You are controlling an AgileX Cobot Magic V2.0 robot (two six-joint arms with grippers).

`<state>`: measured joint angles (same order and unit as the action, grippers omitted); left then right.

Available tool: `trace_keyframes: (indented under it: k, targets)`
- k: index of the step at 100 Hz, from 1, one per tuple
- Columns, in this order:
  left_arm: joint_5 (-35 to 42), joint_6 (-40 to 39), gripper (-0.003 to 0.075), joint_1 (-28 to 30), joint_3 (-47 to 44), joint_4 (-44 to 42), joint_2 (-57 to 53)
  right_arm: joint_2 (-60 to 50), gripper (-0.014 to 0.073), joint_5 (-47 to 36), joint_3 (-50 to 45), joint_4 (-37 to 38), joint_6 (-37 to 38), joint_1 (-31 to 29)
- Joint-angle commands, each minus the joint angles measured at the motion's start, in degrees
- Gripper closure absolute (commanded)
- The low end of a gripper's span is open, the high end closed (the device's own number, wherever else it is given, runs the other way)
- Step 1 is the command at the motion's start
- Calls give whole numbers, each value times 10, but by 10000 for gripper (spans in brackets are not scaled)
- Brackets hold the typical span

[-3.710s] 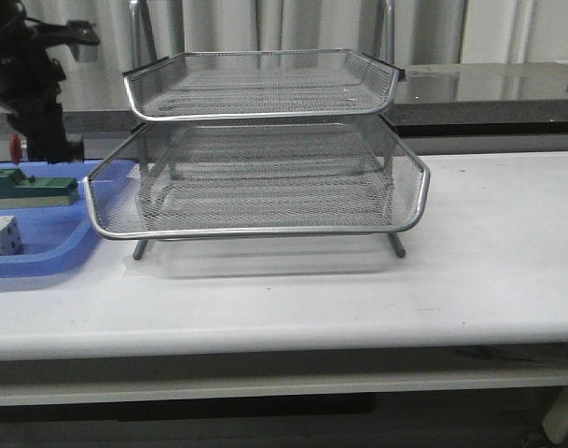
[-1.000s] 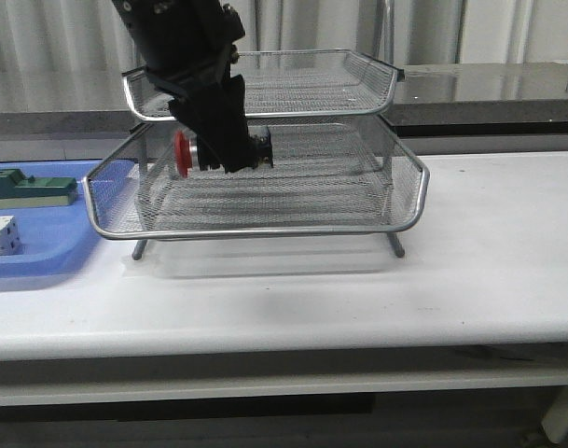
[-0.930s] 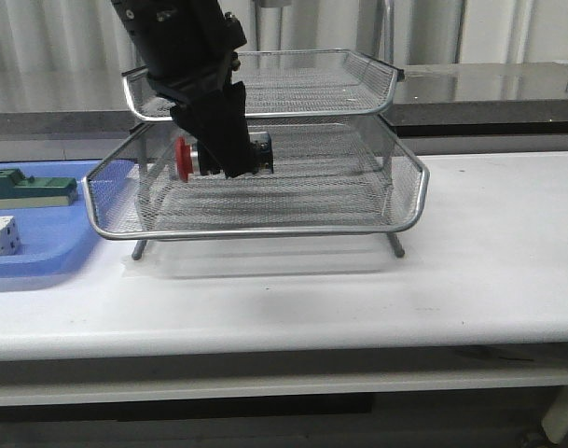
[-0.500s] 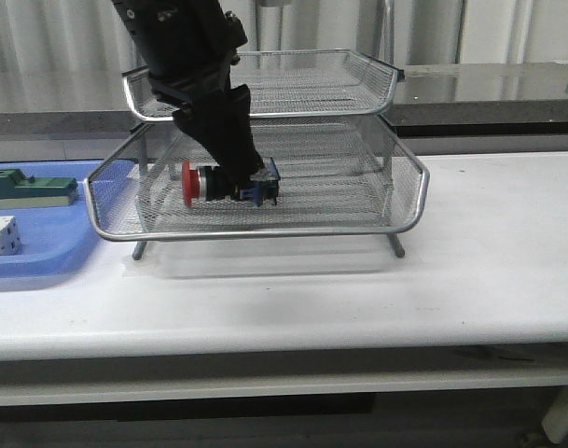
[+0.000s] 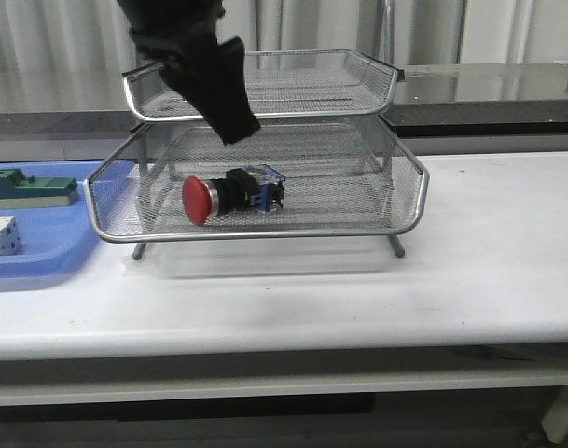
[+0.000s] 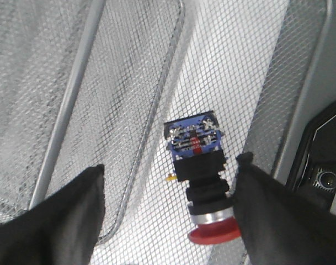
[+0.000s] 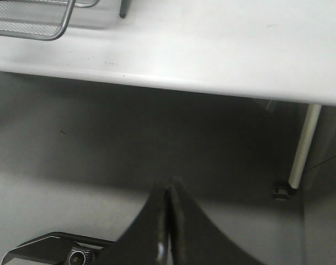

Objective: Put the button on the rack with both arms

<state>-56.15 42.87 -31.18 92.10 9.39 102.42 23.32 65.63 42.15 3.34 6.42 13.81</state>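
At the far left of the white surface [image 5: 358,299] lies a flat blue tray [image 5: 41,257] holding a green block [image 5: 27,188] and a white cube [image 5: 2,234]. Just right of it stands the rack [image 5: 265,154], a stack of silver wire-mesh trays on a metal frame. The button [image 5: 229,193] lies on its side on the mesh floor of the pulled-out lower tray, toward that tray's left half, red cap pointing left and blue rear block to the right. The left end effector [image 5: 223,93] hangs above the button, clear of it, in front of the upper tray's left part. In the left wrist view its fingers [image 6: 52,221] stand wide apart on either side of the button [image 6: 200,171], neither touching it. The right end effector [image 7: 169,226] shows only in its own wrist view, its two fingers pressed together with nothing between them, over the floor beyond the near edge of the surface [image 7: 212,49], with a corner of the rack [image 7: 30,22] in sight.
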Motion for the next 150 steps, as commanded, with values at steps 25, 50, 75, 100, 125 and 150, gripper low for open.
trace_keyframes:
  k: [25,50,75,100,125,150]
  targets:
    - [-29,-86,240,71,14,15,-133,5,664,-30,14,6,-2,-1]
    - [-15,-128,241,192,-14,49,-183,5,664,-30,14,6,-2,-1]
    - [63,-137,241,261,-129,65,-267,5,664,-30,14,6,-2,-1]
    - [175,-177,241,270,-273,66,-384,5,664,-30,14,6,-2,-1]
    - [315,-178,241,270,-424,66,-514,5,664,-30,14,6,-2,-1]
    - [453,-178,241,270,-572,86,-646,5,664,-30,14,6,-2,-1]
